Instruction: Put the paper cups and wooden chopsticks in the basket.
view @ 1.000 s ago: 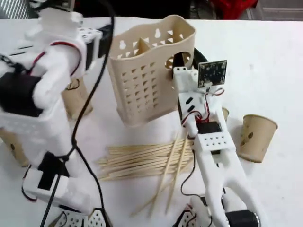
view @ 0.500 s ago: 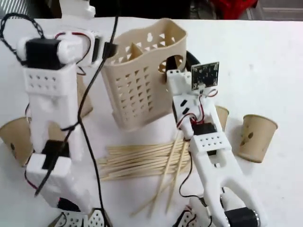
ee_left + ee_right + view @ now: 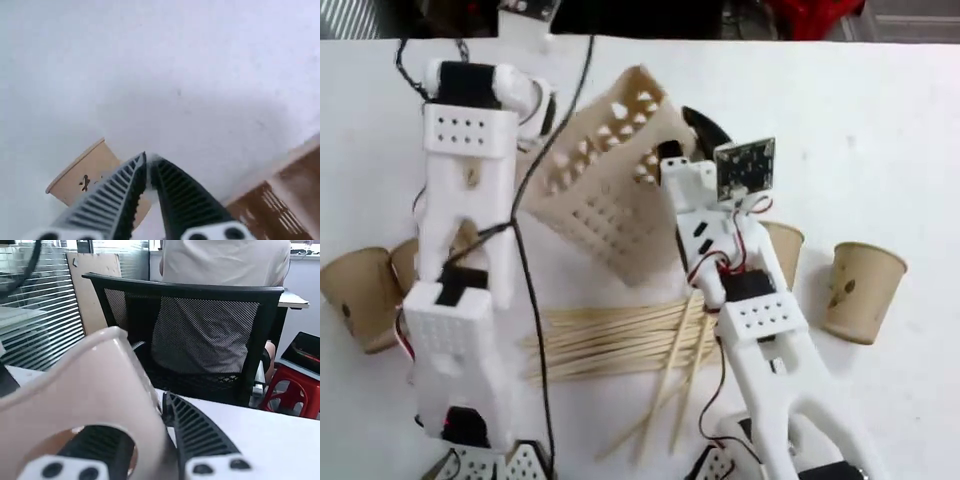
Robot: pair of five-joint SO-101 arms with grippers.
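The cream basket [image 3: 605, 190] leans steeply, its mouth turned to the far left. My right gripper [image 3: 686, 138] is shut on its rim; the right wrist view has the basket wall [image 3: 100, 385] between one finger in the handle hole and one outside, gripper [image 3: 147, 412]. Wooden chopsticks [image 3: 615, 335] lie in a loose pile in front of the basket. Paper cups stand at the right [image 3: 860, 290], behind the right arm [image 3: 784, 245] and at the left [image 3: 360, 295]. My left gripper [image 3: 148, 161] is shut and empty above the table, near a tipped cup [image 3: 85, 179].
The left arm [image 3: 465, 250] stretches along the basket's left side toward the far table edge, its cable [image 3: 525, 250] draped over the basket's corner. A black chair [image 3: 200, 330] and a seated person are beyond the table. Bare table lies to the far right [image 3: 880, 130].
The basket has tipped from nearly upright to a steep lean toward the left. The left arm has straightened out toward the far edge. The right gripper has shifted a little left with the rim.
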